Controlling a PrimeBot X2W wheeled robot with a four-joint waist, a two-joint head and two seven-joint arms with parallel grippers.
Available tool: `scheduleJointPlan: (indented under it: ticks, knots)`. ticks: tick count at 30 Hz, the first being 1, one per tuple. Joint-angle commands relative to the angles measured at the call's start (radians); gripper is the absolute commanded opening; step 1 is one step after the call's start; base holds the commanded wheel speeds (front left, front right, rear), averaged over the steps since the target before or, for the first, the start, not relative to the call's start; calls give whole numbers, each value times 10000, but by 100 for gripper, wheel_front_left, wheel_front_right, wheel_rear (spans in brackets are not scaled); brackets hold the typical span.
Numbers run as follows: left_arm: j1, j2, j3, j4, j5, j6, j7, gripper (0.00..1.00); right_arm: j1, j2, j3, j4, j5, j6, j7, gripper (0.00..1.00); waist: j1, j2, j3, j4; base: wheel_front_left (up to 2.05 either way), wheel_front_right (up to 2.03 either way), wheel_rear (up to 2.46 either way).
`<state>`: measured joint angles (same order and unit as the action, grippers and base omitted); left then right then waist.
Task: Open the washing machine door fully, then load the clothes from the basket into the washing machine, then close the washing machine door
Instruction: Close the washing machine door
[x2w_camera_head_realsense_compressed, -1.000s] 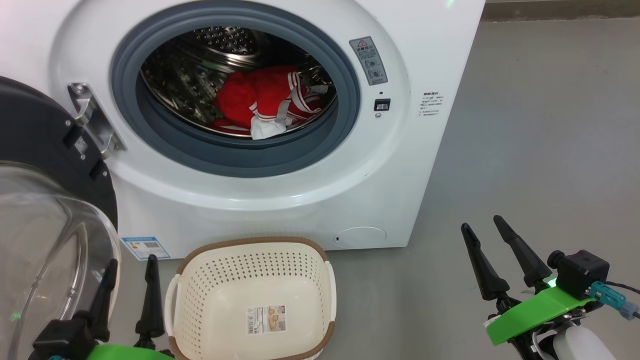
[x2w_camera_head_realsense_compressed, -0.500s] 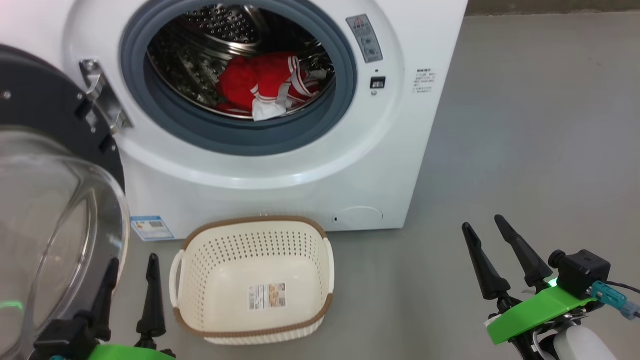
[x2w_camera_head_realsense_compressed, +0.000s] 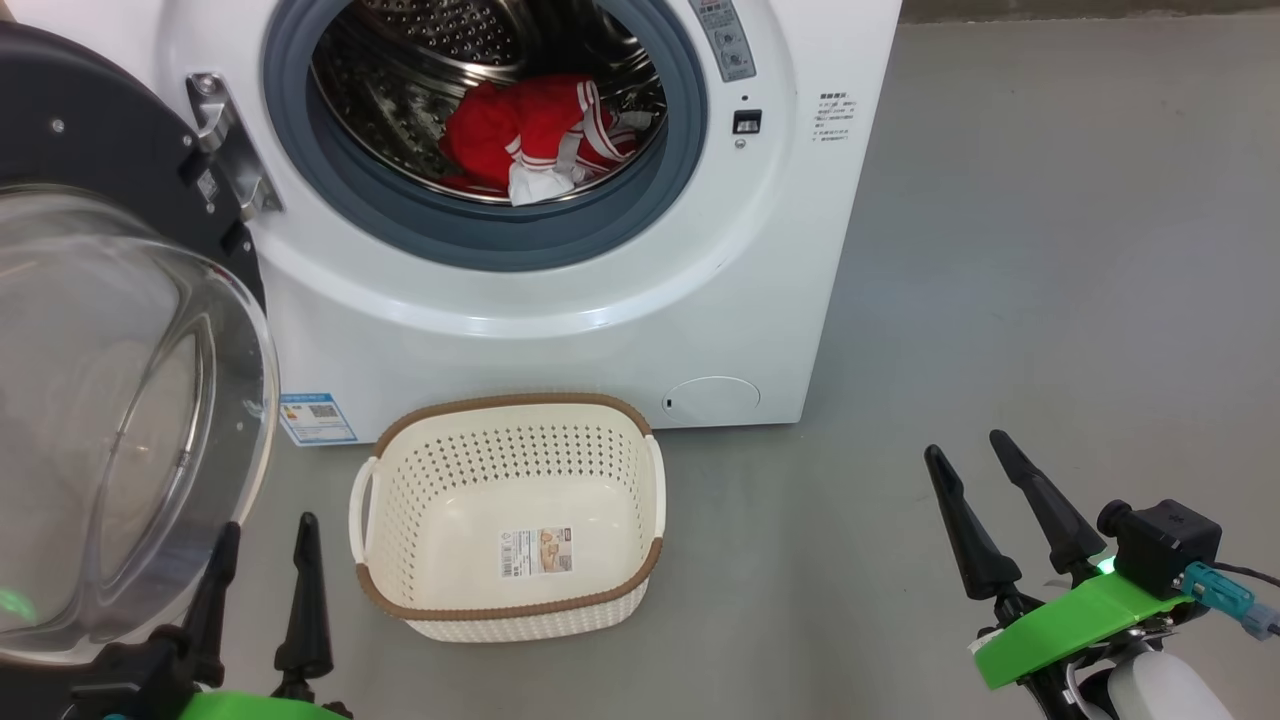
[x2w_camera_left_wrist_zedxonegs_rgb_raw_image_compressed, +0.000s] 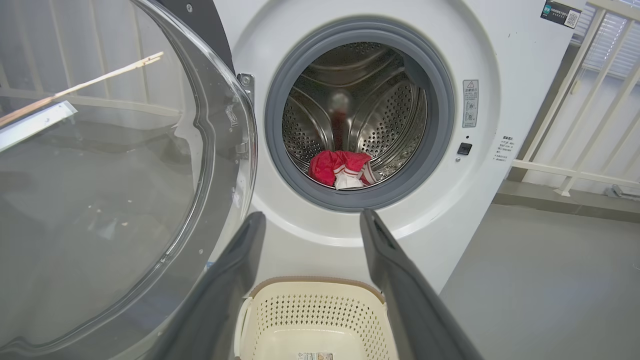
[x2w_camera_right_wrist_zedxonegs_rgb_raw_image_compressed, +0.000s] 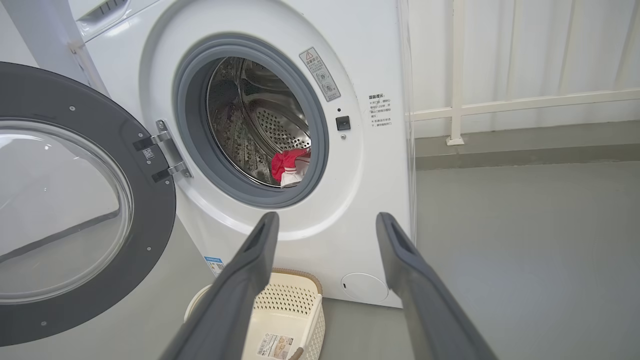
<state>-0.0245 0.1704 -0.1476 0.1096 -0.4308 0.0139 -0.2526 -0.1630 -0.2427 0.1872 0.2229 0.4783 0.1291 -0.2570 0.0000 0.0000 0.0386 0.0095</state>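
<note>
**A:** Status at that frame?

**B:** Clothes (x2w_camera_head_realsense_compressed: 535, 135) lay low in the drum (x2w_camera_head_realsense_compressed: 420, 60) of the washing machine (x2w_camera_head_realsense_compressed: 560, 340). Basket (x2w_camera_head_realsense_compressed: 505, 400) sat empty on the floor, just in front of the machine. Washing machine door (x2w_camera_head_realsense_compressed: 120, 380) stood wide open on its hinge (x2w_camera_head_realsense_compressed: 225, 150), left of the opening.

**A:** Grippers?

**B:** Both spread open, holding nothing. Left gripper (x2w_camera_head_realsense_compressed: 268, 527) was just beside the door's glass bowl, in front of the machine's left corner. Right gripper (x2w_camera_head_realsense_compressed: 965, 447) was well apart, out past the machine's right corner.

**A:** So only the close was left?

**B:** My read, yes. The door lay immediately to the left gripper's left, so the left arm was the nearer one. The door needed a sweep right, toward the opening. Risk: fingers skidding on the curved glass.
</note>
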Motion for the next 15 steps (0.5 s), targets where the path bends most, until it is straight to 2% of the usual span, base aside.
scheduleJointPlan:
  ticks: [1,15]
  knots:
    - [-178,122,405,-170,81,-27,-91,100,-14,-83,210,-214,38,16,-48,100,0,0,-7,0,0,0,0]
    - [-188,112,431,-174,119,-27,-91,100,-10,-91,216,-254,29,16,-48,100,0,0,75,21,0,0,0]
